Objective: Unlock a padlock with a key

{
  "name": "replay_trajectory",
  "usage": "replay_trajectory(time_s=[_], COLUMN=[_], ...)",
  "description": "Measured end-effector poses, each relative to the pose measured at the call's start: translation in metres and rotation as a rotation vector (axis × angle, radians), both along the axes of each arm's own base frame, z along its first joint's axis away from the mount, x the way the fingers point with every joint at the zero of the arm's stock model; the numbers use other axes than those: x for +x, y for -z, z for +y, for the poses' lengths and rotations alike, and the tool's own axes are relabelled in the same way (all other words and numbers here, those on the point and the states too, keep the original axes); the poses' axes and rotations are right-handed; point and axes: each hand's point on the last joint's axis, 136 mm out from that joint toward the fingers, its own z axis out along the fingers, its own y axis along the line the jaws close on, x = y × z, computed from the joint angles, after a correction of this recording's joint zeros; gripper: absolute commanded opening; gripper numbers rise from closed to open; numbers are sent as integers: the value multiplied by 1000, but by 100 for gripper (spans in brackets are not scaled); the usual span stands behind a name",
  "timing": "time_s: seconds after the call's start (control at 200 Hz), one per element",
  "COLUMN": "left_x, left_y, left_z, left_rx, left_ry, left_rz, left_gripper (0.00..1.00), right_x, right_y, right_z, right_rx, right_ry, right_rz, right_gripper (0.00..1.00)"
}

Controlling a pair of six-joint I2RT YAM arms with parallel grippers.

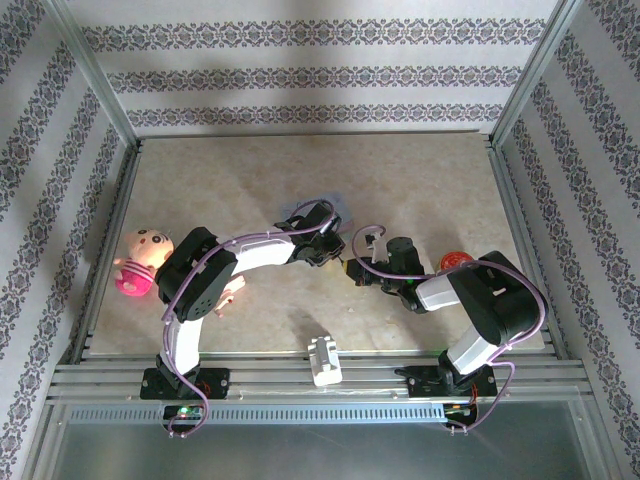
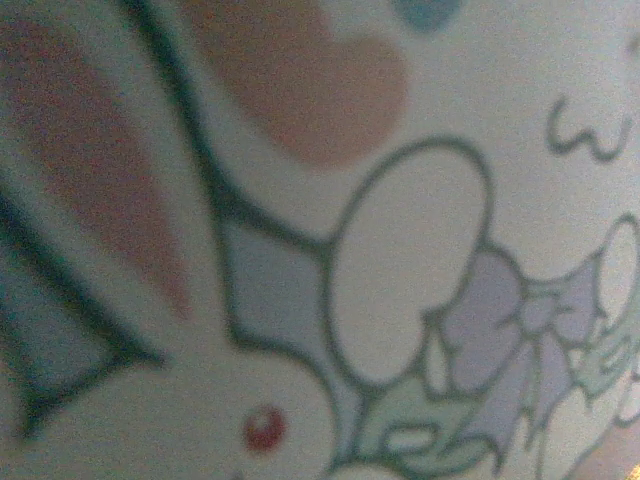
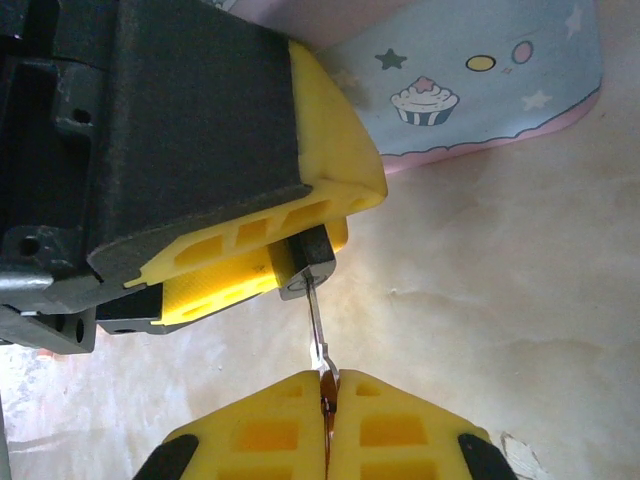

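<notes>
Right pincer [image 3: 328,388] pinches key [image 3: 316,320]; left pincer [image 3: 288,245] clamps padlock [image 3: 305,266]; tin [image 3: 480,85] just beyond.

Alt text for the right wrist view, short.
The right end effector, shut on the key, holds its blade against the underside of the padlock, which the left end effector grips. A pastel tin with a cupcake print lies behind them on the table.

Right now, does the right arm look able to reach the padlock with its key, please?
Probably yes: the right tool grips the key, whose tip touches the padlock held in the left tool, and nothing stands between them.
</notes>
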Motion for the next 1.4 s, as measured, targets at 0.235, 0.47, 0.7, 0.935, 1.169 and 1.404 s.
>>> replay_trajectory(time_s=[0.235,0.47,0.7,0.935,1.169,1.404], left_x=[0,-1,-1,-1,-2,-2], left_y=[0,-1,-1,-1,-2,-4], left_z=[0,-1,-1,-1,-3,-6], left_rx=[-2,-15,-14,-15,-23,-34], left_ry=[2,12,16,20,29,36], left_rz=[1,11,9,9,12,12], left_gripper=[1,1,1,2,2,2], right_x=[-2,-1,1,4,9,12], right_y=[-1,-5,-2,-2,-3,-5], right_z=[5,3,4,6,7,7], right_rx=[-45,-79,-87,-95,-116,-114], right_ry=[-30,-31,-32,-29,-4,5], right_rz=[-56,-95,-88,-82,-99,-102], right_gripper=[0,0,0,0,0,0])
